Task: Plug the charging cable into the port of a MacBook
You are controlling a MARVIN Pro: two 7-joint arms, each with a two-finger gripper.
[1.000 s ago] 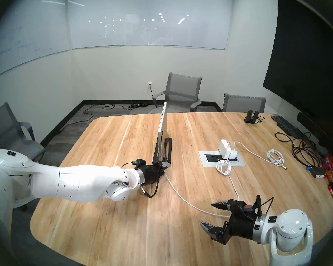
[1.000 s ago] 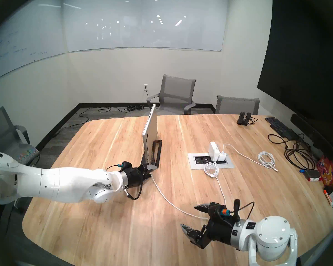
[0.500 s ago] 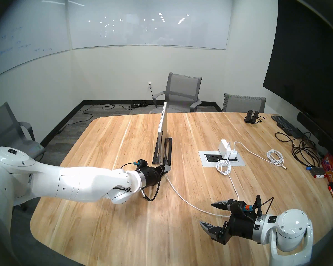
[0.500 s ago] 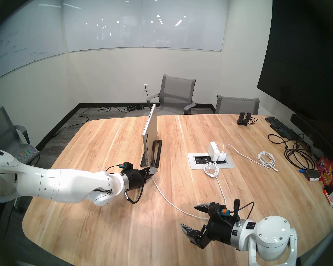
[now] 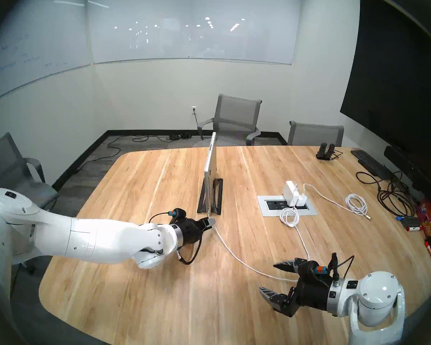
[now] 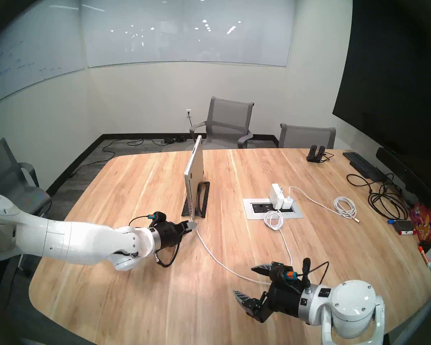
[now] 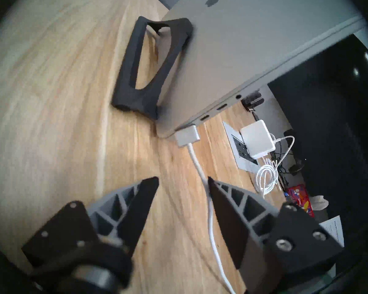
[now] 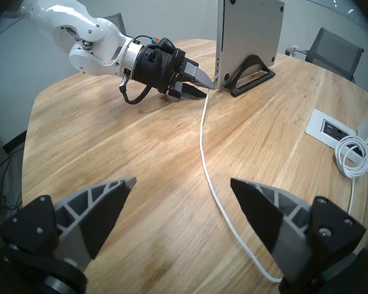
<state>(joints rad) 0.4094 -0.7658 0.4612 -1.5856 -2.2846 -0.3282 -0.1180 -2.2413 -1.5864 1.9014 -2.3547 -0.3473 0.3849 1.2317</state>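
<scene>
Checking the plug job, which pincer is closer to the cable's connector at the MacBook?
Left. The left pincer sits just short of the connector, jaws apart, straddling the charging cable. The right pincer hangs open, far off.

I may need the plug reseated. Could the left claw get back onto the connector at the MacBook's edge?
Probably yes. The left claw is open, facing the connector seated on the MacBook, with only bare table between; the black stand sits aside.
</scene>
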